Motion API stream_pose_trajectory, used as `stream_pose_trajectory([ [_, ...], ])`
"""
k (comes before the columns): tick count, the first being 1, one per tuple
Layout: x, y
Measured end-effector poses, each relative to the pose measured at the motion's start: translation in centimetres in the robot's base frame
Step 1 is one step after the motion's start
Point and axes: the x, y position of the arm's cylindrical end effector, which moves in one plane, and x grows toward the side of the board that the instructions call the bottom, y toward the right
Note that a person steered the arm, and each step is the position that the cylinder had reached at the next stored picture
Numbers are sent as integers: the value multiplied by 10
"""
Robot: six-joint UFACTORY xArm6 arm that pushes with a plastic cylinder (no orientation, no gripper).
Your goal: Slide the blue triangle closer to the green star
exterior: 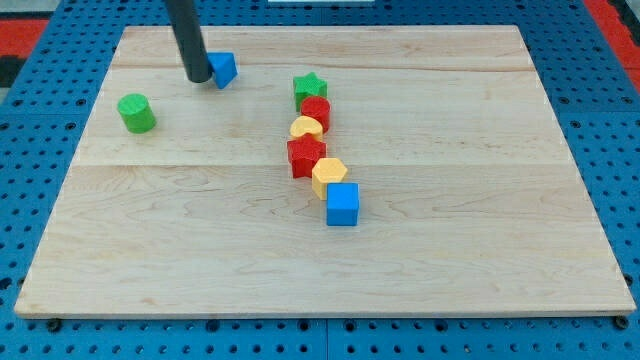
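Note:
The blue triangle lies near the board's top left. My tip is right against its left side, the dark rod rising from there to the view's top. The green star sits to the right of the triangle, about a block's width lower, at the top of a line of blocks.
Below the green star a chain runs down: a red cylinder, a yellow heart-like block, a red star, a yellow hexagon and a blue cube. A green cylinder stands at the left. The wooden board lies on a blue pegboard.

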Motion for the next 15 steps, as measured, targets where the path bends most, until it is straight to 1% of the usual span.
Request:
stream_pose_trajectory([
  [1,0,27],
  [2,0,20],
  [4,-39,8],
  [9,-39,85],
  [10,-40,92],
  [11,-63,91],
  [12,-75,91],
  [13,-72,91],
  [15,-53,91],
])
